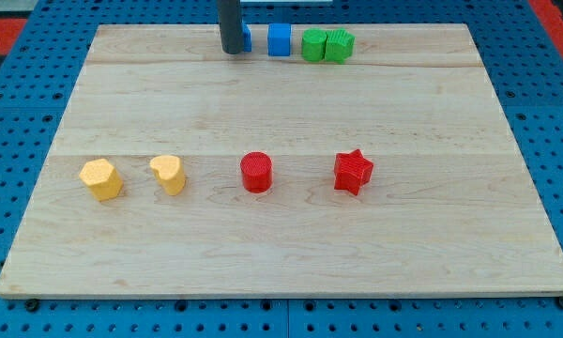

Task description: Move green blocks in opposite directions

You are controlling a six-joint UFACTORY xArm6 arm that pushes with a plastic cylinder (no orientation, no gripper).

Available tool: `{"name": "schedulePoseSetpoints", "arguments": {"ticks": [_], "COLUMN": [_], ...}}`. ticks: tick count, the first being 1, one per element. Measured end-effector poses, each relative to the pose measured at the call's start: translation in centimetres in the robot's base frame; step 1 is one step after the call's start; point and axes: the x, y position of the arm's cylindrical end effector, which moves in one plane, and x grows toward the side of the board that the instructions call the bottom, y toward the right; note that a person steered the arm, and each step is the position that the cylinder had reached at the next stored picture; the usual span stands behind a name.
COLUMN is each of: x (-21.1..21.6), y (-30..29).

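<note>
While the two green blocks [327,45] sit touching at the view's top edge, my tip [233,52], a bare rod grasping nothing, stands to their left, beyond a blue block [279,39].

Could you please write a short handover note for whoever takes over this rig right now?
My tip rests near the board's top edge, right in front of a partly hidden blue block, left of the blue cube and well left of both greens.
The two green blocks sit side by side, touching, at the view's top, right of the blue cube.
Done: nothing visible; the greens are not separated.
Left: push one green toward the view's left and the other toward the right.
Two yellow blocks, the red cylinder and red star lie in the lower row, well clear.
</note>
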Motion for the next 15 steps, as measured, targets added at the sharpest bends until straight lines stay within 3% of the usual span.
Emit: {"name": "schedulePoseSetpoints", "arguments": {"ticks": [2, 4, 5, 7, 11, 15], "x": [4.0, 3.9, 3.0, -0.9, -1.5, -5.2], "y": [0.2, 10.0, 9.4, 14.7, 20.5, 22.7]}}
